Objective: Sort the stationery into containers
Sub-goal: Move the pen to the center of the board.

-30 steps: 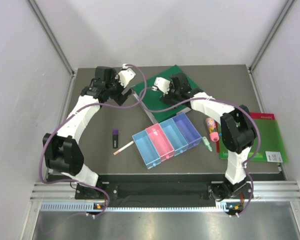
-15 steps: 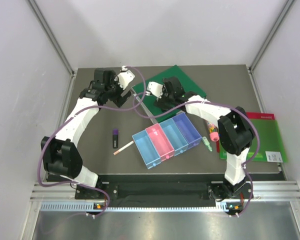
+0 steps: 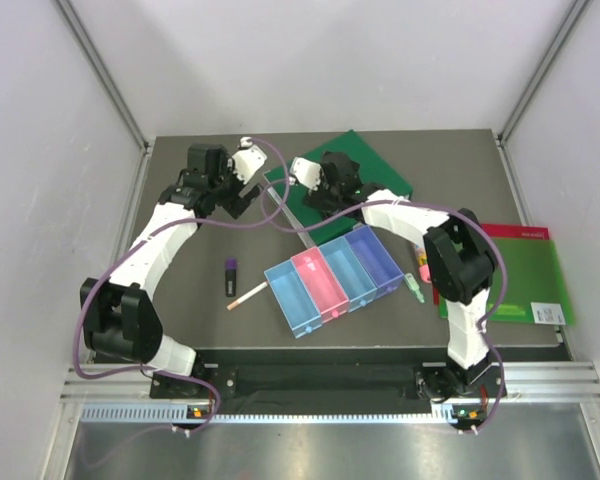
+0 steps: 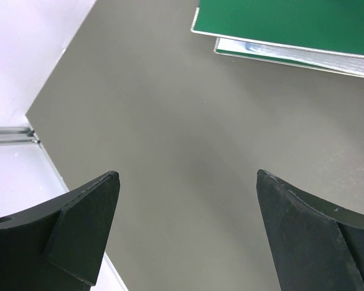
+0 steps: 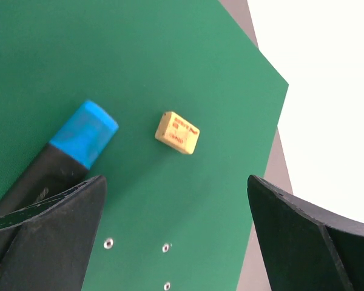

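Observation:
My right gripper [image 5: 175, 182] hangs open over the green notebook [image 5: 145, 73]. On the notebook just ahead of its fingers lie a small yellow eraser [image 5: 178, 132] and a black marker with a blue cap [image 5: 79, 136]. From above, the right gripper [image 3: 318, 198] sits over the notebook's [image 3: 380, 170] middle. My left gripper [image 4: 187, 174] is open over bare grey table, empty, with a green notebook edge [image 4: 279, 24] ahead; from above it [image 3: 238, 197] is at the back left. Four bins stand in a row: light blue [image 3: 293, 295], pink [image 3: 320, 280], blue [image 3: 348, 270], purple [image 3: 375, 258].
A purple-and-black item [image 3: 230, 275] and a white-pink pen [image 3: 247, 293] lie left of the bins. A pink-and-yellow item [image 3: 423, 258] and a green one [image 3: 415, 288] lie to the right. The back green notebook's page edge runs behind the bins. Another green notebook [image 3: 530, 275] sits far right.
The right gripper has slid left across the back green notebook. The left gripper has shifted slightly left and toward the front.

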You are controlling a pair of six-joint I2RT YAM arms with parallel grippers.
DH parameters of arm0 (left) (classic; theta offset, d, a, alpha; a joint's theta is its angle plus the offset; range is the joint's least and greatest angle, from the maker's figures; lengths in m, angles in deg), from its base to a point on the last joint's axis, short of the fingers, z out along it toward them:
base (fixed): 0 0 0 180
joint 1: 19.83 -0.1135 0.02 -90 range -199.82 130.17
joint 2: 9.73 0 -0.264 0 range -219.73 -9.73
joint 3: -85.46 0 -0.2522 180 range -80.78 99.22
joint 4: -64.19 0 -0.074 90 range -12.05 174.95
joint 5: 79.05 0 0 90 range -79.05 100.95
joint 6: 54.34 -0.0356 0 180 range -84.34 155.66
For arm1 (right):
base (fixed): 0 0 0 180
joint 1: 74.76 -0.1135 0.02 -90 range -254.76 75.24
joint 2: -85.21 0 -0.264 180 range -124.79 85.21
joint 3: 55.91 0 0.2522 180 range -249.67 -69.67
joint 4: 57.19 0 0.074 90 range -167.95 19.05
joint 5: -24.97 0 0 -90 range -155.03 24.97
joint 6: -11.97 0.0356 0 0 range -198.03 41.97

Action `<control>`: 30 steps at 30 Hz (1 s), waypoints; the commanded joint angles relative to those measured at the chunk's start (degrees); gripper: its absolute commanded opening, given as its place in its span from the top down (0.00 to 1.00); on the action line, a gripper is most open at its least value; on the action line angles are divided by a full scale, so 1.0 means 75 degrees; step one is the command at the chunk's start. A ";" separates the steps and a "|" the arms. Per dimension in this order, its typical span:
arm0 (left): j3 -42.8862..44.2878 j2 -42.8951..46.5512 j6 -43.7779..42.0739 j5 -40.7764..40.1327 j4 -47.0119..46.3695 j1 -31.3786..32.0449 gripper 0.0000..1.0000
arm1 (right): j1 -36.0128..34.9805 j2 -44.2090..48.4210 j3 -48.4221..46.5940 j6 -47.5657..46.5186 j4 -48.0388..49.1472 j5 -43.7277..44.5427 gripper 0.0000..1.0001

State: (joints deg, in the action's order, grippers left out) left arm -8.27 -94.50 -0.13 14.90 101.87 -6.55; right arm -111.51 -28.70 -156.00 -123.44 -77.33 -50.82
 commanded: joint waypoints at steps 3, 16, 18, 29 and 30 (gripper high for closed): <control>-0.0082 0.0392 -0.0021 -0.0151 -0.0529 -0.0071 0.01 | -0.0150 -0.0304 -0.0771 0.0393 0.0053 -0.0208 0.00; -0.0750 0.0627 0.0108 -0.1076 -0.1396 -0.0282 0.01 | -0.0865 0.0140 -0.0573 0.0910 -0.0346 -0.0560 0.00; -0.0878 0.0674 0.0131 -0.1276 -0.1525 -0.0329 0.01 | -0.1006 0.0258 -0.0514 0.0945 -0.0381 -0.0571 0.00; -0.1219 0.0897 0.0272 -0.1335 -0.1690 -0.0481 0.01 | -0.1264 0.0457 -0.0210 0.0899 -0.0031 0.0106 0.00; -0.1230 0.0908 0.0272 -0.1335 -0.1690 -0.0481 0.01 | -0.1194 0.0457 -0.0186 0.0840 0.0226 0.0421 0.00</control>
State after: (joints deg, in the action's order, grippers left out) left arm -16.75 -90.19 1.02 5.48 92.80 -9.98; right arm -120.40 -29.09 -158.47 -116.91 -80.80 -53.24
